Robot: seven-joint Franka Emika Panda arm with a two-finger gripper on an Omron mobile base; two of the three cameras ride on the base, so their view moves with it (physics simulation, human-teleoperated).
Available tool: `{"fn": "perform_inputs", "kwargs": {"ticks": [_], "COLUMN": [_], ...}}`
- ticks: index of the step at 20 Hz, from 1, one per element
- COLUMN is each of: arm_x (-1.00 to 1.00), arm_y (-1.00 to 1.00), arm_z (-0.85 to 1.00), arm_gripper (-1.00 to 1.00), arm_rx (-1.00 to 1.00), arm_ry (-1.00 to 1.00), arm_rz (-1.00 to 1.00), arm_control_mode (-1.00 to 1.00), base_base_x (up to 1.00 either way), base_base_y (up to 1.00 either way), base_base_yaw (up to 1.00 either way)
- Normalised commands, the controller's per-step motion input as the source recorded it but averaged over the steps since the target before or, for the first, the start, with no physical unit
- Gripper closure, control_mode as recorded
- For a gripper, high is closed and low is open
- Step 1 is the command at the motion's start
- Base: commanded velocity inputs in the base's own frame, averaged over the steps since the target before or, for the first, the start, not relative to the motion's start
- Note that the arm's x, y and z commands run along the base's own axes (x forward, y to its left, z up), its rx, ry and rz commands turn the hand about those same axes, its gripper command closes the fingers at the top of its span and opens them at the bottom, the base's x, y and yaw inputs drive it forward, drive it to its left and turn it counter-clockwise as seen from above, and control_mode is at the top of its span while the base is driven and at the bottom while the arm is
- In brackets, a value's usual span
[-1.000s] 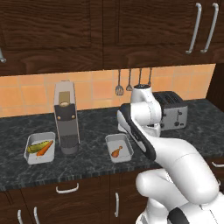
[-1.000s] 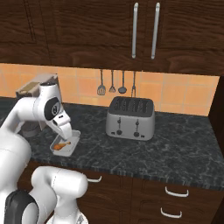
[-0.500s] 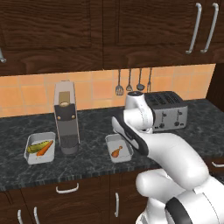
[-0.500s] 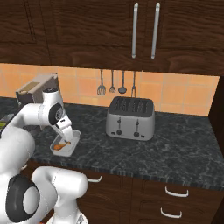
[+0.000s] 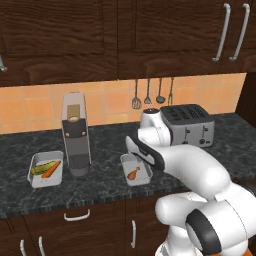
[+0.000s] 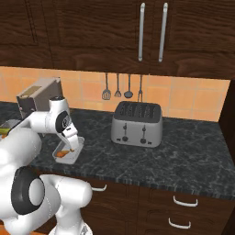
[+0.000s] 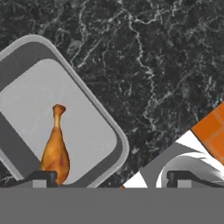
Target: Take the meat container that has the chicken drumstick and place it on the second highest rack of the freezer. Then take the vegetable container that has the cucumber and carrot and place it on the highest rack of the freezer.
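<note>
1. Down at the bottom of the hand view, the two-finger dark-tipped gripper (image 7: 111, 177) stands spread wide with nothing between its tips, one tip over the near end of a tray and the other past the counter's edge.
2. Below it sits the shallow grey rounded-corner meat container (image 7: 94, 113), resting flat on the speckled black stone counter (image 7: 166, 65).
3. Lying on that tray's pale floor is the small orange-brown chicken drumstick (image 7: 55, 151), thin bone end pointing up the hand view and fat end beside one finger tip; whether the tip touches it is hard to tell from this angle.
4. From the left base view the same meat container (image 5: 134, 170) lies near the counter's front edge, drumstick inside, partly behind the white arm's wrist.
5. Just to its left stands a tall grey upright appliance with a dark front (image 5: 75, 135).
6. Farther left, beside that appliance, is a second shallow grey vegetable container (image 5: 45, 169) holding a short yellow-green cucumber (image 5: 41, 167) and a slim orange carrot (image 5: 51, 169), side by side at a slant.
7. Off to the right, a silver four-slot toaster (image 6: 136, 124) stands on the counter, well apart from both trays.
8. Behind it, dark metal utensils (image 6: 122, 86) hang on the orange tiled wall.
</note>
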Motion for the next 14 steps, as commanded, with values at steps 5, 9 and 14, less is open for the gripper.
{"fn": "perform_inputs", "kwargs": {"ticks": [5,9,14], "arm_x": [0.0,0.0,0.0], "arm_y": [0.0,0.0,0.0], "arm_z": [-0.4,-0.43,-0.44], "arm_gripper": [-1.0,-1.0,-1.0], "arm_rx": [0.0,0.0,0.0], "arm_ry": [-0.04,-0.02,0.0], "arm_rz": [0.0,0.0,0.0], "arm_control_mode": [-1.0,-1.0,-1.0], "base_base_x": [0.0,0.0,0.0], "base_base_y": [0.0,0.0,0.0], "base_base_yaw": [0.0,0.0,0.0]}}
